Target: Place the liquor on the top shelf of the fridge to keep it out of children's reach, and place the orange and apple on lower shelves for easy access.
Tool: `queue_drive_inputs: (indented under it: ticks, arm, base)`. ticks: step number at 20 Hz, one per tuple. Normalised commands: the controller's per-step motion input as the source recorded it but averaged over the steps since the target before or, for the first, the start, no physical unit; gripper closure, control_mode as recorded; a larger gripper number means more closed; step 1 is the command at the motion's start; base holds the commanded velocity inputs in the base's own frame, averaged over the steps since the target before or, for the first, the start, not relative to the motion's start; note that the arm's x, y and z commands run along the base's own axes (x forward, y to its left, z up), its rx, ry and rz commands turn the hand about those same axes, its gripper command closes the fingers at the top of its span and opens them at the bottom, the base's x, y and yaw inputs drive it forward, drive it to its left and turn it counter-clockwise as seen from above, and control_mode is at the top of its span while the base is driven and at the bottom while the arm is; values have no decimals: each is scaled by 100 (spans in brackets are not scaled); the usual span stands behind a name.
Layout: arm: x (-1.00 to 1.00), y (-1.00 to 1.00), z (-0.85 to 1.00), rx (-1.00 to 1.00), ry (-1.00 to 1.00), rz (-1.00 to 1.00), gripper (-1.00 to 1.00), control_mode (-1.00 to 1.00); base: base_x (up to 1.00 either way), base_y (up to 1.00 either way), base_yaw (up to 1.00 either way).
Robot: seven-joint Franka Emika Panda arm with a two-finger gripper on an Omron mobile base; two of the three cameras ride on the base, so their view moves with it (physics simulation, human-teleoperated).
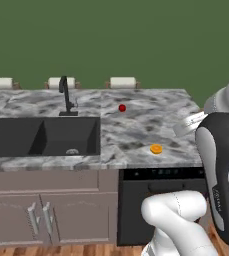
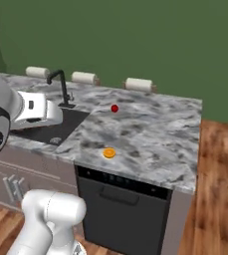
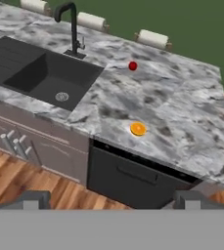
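We hold the gripper [image 3: 111, 197] spread wide above the floor. We should descend squarely over the orange [image 3: 138, 129], at 12 o'clock; the apple [image 3: 132, 66] lies beyond.

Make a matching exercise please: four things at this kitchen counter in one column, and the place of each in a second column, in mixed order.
Things:
1. apple
2. orange
3. faucet
4. stool backs

Places:
A. along the back edge of the counter, by the green wall
B. near the front edge, above the dishwasher
C. right behind the sink
D. mid-counter, to the right of the faucet

Pairs: 1-D, 2-B, 3-C, 4-A
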Motion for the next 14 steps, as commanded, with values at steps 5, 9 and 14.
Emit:
queue_drive_inputs:
  ticks: [5, 9, 14]
  arm:
    - [0, 0, 0, 0, 0, 0, -100, 100]
    - [0, 0, 0, 0, 0, 0, -100, 100]
    - [27, -1, -2, 0, 0, -30, -100, -100]
  base:
    - [15, 44, -50]
    - [20, 10, -44]
    - [0, 0, 0]
